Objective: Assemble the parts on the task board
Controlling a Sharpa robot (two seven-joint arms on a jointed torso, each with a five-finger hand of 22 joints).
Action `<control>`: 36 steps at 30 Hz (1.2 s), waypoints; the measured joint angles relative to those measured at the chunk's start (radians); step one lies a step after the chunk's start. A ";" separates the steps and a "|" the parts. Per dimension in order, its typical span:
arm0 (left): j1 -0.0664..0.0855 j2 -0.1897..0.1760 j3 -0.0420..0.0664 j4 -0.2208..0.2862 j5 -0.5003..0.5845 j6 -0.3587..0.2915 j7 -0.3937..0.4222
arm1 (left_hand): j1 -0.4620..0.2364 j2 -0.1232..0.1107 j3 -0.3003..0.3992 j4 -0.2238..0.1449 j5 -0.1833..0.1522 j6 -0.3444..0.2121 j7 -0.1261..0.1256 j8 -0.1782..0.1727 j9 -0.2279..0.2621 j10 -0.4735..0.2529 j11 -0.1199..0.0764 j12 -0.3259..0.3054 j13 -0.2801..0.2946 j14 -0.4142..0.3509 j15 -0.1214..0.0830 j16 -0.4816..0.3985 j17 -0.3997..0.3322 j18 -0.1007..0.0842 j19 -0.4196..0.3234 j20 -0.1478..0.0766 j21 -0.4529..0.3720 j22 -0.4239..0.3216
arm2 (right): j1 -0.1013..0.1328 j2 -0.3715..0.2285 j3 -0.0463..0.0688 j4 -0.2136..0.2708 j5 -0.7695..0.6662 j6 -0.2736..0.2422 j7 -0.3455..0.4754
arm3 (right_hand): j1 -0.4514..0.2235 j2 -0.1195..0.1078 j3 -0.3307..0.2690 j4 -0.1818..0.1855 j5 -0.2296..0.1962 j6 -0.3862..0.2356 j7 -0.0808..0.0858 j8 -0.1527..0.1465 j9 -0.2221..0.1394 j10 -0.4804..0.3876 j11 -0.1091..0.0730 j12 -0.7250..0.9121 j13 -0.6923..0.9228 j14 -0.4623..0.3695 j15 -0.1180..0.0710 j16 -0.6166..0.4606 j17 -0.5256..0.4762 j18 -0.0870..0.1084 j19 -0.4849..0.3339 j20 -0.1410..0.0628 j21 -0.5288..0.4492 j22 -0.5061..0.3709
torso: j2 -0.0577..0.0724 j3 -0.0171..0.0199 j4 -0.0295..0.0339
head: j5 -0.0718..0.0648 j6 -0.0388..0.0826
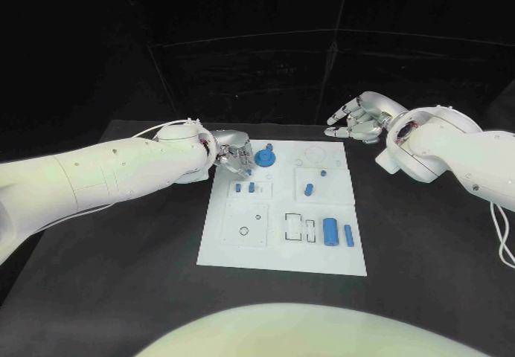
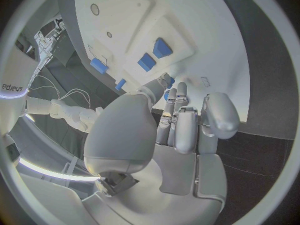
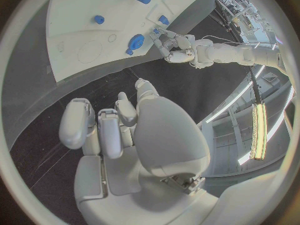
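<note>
Viewing from the head camera: the white task board [image 1: 281, 245] lies in the middle of the black table [image 1: 107, 282].
Left hand, head view: the left hand [image 1: 234, 158] sits at the board's far left corner, fingers reaching toward the round blue part [image 1: 265, 158]; contact cannot be judged.
Right hand, head view: the right hand [image 1: 361, 119] hovers beyond the board's far right corner, off the board, fingers loosely curled with nothing in them.
Parts, head view: two small blue blocks [image 1: 243, 188] lie near the left hand; a blue peg [image 1: 308, 190] stands mid-board; a large blue cylinder [image 1: 330, 231] lies in the near right area.
Left wrist view: the fingers [image 2: 181, 115] are extended close together toward the board, tips over a blue part; whether they grip it cannot be determined.
Right wrist view: the right-hand fingers [image 3: 103, 130] are bent inward, holding nothing, well apart from the board edge; the left hand appears beside the round blue part.
</note>
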 measured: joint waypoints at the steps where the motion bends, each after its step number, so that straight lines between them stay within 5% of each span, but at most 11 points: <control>1: 0.000 0.000 0.000 0.001 0.000 0.000 0.000 | 0.000 0.000 0.000 0.000 0.000 0.000 0.000 0.000 0.000 0.000 0.000 0.000 0.000 0.000 0.000 0.000 0.000 0.000 0.000 0.000 0.000 0.001 | 0.000 0.000 0.000 0.000 0.000 0.000 0.000 | 0.000 0.000 0.000 0.000 0.000 0.000 0.000 0.000 0.000 0.000 0.000 0.000 0.000 0.000 0.000 0.000 0.000 0.000 0.000 0.000 0.000 0.000 | 0.000 0.0001 0.0000 | 0.000 0.000; 9: -0.001 -0.005 0.000 0.007 0.004 0.004 -0.001 | -0.011 -0.029 -0.003 -0.003 0.000 -0.061 -0.014 -0.007 -0.021 -0.036 0.008 -0.016 -0.001 0.000 0.007 -0.005 -0.015 0.000 -0.004 0.004 0.005 0.009 | 0.000 0.000 0.000 -0.001 0.000 0.000 0.000 | 0.000 0.000 0.000 0.000 0.000 0.000 0.000 0.000 0.000 0.000 0.000 0.000 -0.001 0.000 0.000 0.000 0.000 0.000 0.000 0.000 0.000 0.000 | 0.000 0.0000 0.0000 | 0.001 0.000; 21: -0.002 -0.035 0.000 0.016 0.009 -0.002 -0.001 | -0.011 -0.029 -0.010 -0.004 0.000 -0.072 -0.018 -0.007 -0.027 -0.055 0.013 -0.020 -0.001 0.000 0.007 -0.009 -0.026 0.000 -0.003 0.010 0.005 0.011 | 0.000 -0.001 0.000 -0.005 0.000 0.000 0.000 | 0.004 0.004 0.000 0.000 0.005 0.000 0.000 0.003 0.000 -0.029 0.004 -0.028 -0.032 0.000 0.000 -0.011 0.000 0.000 0.000 0.000 -0.003 -0.007 | 0.000 -0.0006 0.0000 | 0.001 0.002; 25: -0.002 -0.052 0.000 0.019 0.033 -0.034 0.005 | -0.011 -0.029 -0.020 0.006 0.000 -0.058 -0.005 0.000 -0.027 -0.055 0.012 -0.020 0.007 0.000 0.007 -0.009 -0.028 0.000 -0.003 0.010 0.005 0.011 | 0.000 -0.004 0.000 -0.012 -0.006 0.000 -0.003 | 0.061 0.018 0.042 -0.008 0.005 0.008 -0.007 0.012 -0.001 -0.221 -0.005 -0.396 -0.358 0.000 -0.008 -0.097 -0.028 0.010 -0.033 -0.007 -0.052 -0.075 | 0.000 -0.0010 0.0000 | -0.002 0.003; 30: -0.002 -0.070 0.000 0.018 0.113 -0.104 0.024 | -0.016 -0.024 -0.022 0.008 0.000 -0.043 0.008 0.012 -0.026 -0.049 0.008 -0.013 0.012 0.000 0.007 -0.009 -0.032 0.001 -0.006 0.013 -0.003 0.000 | 0.000 -0.008 0.000 -0.016 -0.037 0.004 -0.006 | 0.115 -0.013 0.108 -0.008 -0.042 0.062 -0.014 0.014 -0.003 -0.207 -0.010 -0.653 -0.577 0.000 -0.015 -0.170 -0.094 0.016 -0.041 -0.012 -0.082 -0.117 | -0.001 -0.0009 0.0002 | -0.007 0.008; 36: -0.002 -0.104 0.001 0.035 0.344 -0.214 0.085 | 0.002 -0.006 0.007 0.004 0.000 -0.010 0.015 0.027 -0.024 -0.021 0.011 0.007 0.020 0.001 0.008 -0.027 -0.060 0.001 -0.036 0.017 -0.081 -0.065 | -0.012 -0.022 0.000 0.003 -0.142 0.029 -0.005 | 0.153 -0.040 0.173 -0.010 -0.144 0.126 -0.018 0.012 0.000 -0.216 -0.003 -0.862 -0.760 -0.002 -0.016 -0.196 -0.120 0.016 -0.034 -0.005 -0.082 -0.117 | -0.001 -0.0010 0.0003 | -0.028 0.022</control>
